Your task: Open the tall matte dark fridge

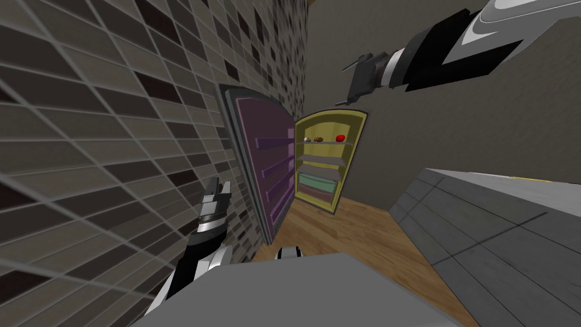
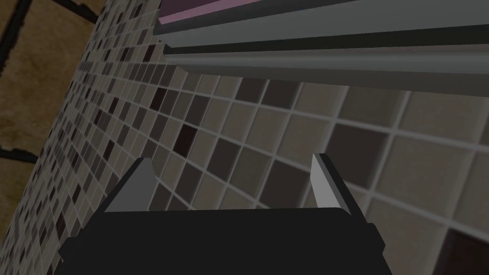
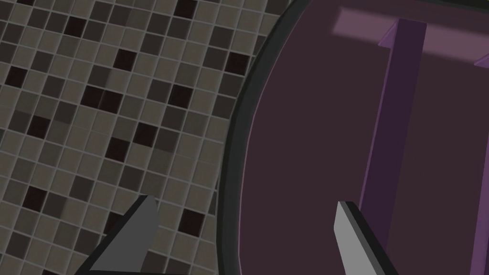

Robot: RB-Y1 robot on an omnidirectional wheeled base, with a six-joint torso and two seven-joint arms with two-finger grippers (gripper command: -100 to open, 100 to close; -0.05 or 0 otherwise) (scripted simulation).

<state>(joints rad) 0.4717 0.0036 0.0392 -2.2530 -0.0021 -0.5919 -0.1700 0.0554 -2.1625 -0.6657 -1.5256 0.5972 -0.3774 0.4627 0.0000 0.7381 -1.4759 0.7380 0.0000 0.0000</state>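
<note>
Left end effector [image 2: 232, 157] faces tiled wall [image 2: 267, 138] beside open fridge door [image 2: 334, 28].

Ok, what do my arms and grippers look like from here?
The left arm and right arm wear white and light grey shells over black joints. The left gripper and right gripper are dark boxes carrying thin, light grey blade jaws with dark edges.

Mosaic-tiled wall [image 1: 85, 142] meets wooden floor [image 1: 352, 227] beside grey cabinets [image 1: 499, 238]

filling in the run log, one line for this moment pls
fridge door: wide open, by tiled wall | left gripper: open, empty, near door's edge | right gripper: open, empty, raised
</note>
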